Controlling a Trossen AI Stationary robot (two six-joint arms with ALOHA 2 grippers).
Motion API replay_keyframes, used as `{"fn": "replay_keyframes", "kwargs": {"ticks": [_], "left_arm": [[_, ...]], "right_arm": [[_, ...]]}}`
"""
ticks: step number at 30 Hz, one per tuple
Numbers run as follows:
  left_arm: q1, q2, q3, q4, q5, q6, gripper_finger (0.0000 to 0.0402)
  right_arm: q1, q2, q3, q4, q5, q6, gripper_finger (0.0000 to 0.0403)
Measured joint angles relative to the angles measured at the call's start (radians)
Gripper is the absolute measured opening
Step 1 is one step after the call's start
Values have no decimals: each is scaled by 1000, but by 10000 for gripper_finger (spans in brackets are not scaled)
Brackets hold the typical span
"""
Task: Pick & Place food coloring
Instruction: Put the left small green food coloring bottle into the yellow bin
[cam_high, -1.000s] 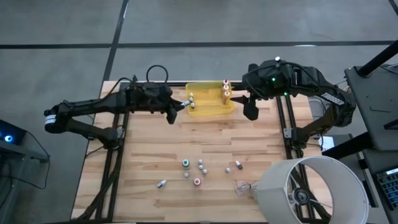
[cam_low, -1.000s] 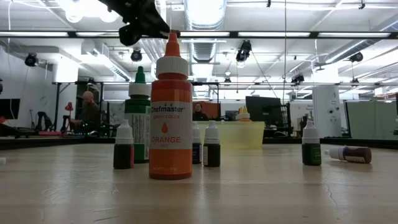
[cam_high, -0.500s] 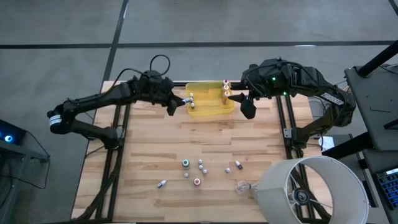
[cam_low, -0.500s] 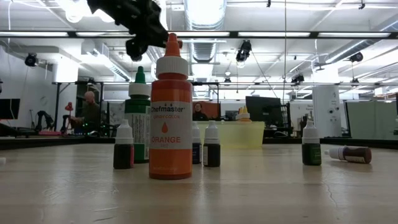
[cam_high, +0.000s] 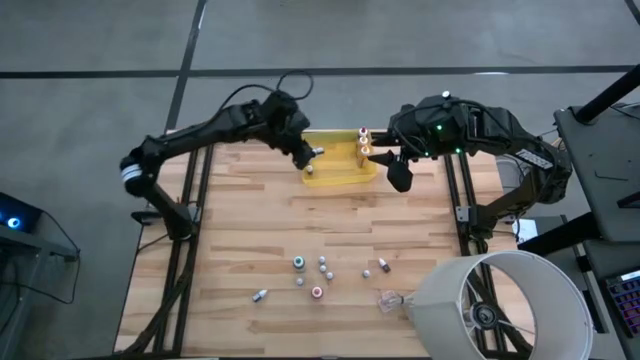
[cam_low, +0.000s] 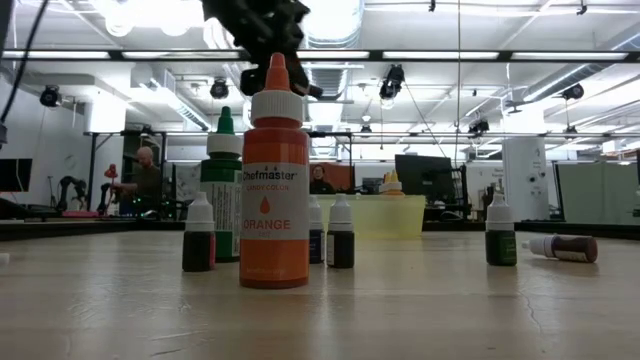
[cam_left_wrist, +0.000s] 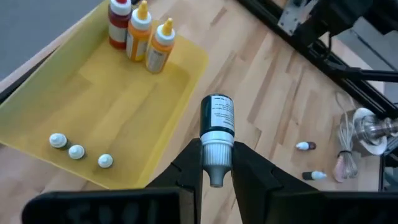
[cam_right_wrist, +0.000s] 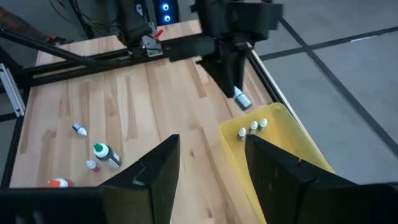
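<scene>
One bottle (cam_left_wrist: 217, 124) in left gripper (cam_left_wrist: 216, 165) (above yellow tray (cam_left_wrist: 186, 68)).

Yellow tray (cam_high: 340, 178) at far-centre of wood table (cam_high: 240, 240). Coiled clear lamp cord (cam_high: 388, 300) near edge, right of centre. White lampshade (cam_high: 500, 305) at near-right corner. Two ppl seated in bkgd (cam_low: 140, 180), one far left, one near centre.

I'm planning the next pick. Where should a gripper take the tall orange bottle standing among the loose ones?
Probably around the upper body, just under the white collar, coming straight down from above. The orange bottle stands upright with a narrow tapered tip, and the small bottles close beside it crowd a sideways approach.
</scene>
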Motion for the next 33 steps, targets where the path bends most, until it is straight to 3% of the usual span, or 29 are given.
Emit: {"fn": "replay_keyframes", "kwargs": {"ticks": [12,20,33], "left_arm": [[35,223,274,-215,1,-195,44],[82,337,425,-406,0,-230,44],[109,447,457,-501,55,-293,44]], "right_arm": [[0,1,0,-32,-1,0,173],[0,1,0,-47,-1,-4,173],[0,1,0,-87,-1,-11,173]]}}
